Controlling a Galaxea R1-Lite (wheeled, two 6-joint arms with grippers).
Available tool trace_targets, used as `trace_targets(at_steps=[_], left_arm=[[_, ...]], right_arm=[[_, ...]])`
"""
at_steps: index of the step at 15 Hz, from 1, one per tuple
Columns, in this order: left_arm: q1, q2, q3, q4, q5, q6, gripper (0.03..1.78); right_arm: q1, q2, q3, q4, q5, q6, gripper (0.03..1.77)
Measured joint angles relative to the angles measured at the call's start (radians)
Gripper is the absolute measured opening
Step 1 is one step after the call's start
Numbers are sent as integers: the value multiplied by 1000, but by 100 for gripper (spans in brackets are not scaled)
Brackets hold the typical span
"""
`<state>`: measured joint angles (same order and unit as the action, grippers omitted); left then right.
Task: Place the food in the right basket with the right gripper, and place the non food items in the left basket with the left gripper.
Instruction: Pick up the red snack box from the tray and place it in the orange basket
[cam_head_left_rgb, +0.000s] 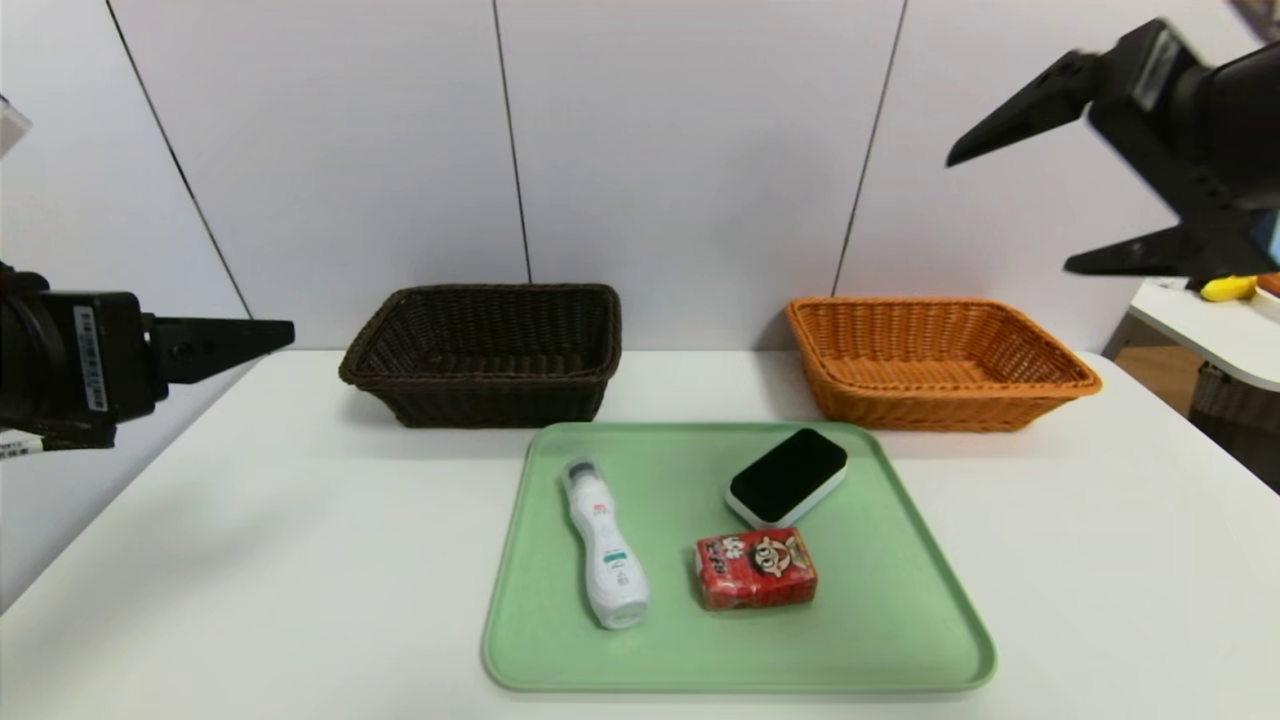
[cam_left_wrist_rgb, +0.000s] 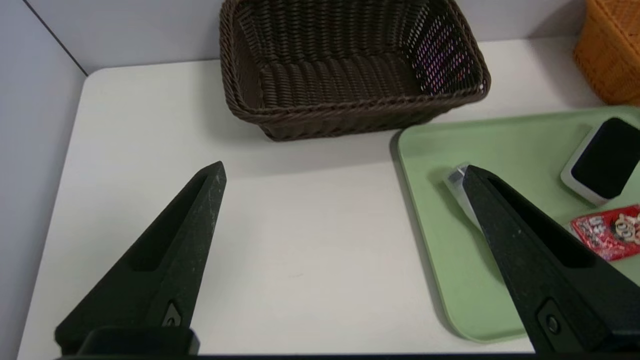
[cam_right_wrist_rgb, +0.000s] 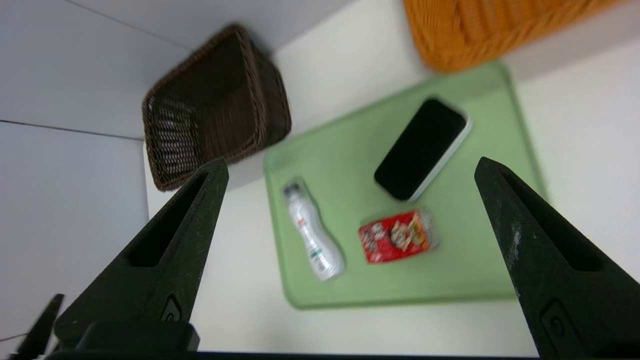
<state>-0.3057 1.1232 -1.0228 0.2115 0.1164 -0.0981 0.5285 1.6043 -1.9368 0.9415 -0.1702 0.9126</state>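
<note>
White panelled wall backs a white table (cam_head_left_rgb: 250, 560), where a green tray (cam_head_left_rgb: 900, 600) sits at lower centre of the head view, the brown basket (cam_head_left_rgb: 485, 350) behind it to the left and the orange basket (cam_head_left_rgb: 935, 360) to the right. On the tray lie a white bottle (cam_head_left_rgb: 605, 545), a red snack packet (cam_head_left_rgb: 756, 569) and a dark-faced device (cam_head_left_rgb: 787, 476), none touching but near one another. The right gripper (cam_head_left_rgb: 1010, 200) hangs high at upper right, fingers spread wide and empty; the left gripper (cam_left_wrist_rgb: 342, 175) waits at the left edge, likewise open. The packet's closeness to the device risks a descending finger nudging it, and glossy wrapping may slip from the pinch.
</note>
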Motion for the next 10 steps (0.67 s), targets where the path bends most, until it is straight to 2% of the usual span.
trace_targets(at_steps=[2, 4, 7, 8, 10], left_arm=[[-20, -14, 39, 0, -3, 6, 169], [-28, -33, 59, 1, -5, 15, 169], [-33, -46, 68, 0, -7, 17, 169], [-37, -48, 70, -2, -7, 17, 169], [-42, -58, 76, -1, -7, 16, 169]], right_arm=[[46, 71, -9, 72, 37, 142, 170], [66, 129, -11, 145, 133, 280, 170], [70, 193, -15, 198, 330, 482, 170], [70, 213, -15, 202, 376, 536, 170], [74, 244, -16, 201, 415, 610, 170]])
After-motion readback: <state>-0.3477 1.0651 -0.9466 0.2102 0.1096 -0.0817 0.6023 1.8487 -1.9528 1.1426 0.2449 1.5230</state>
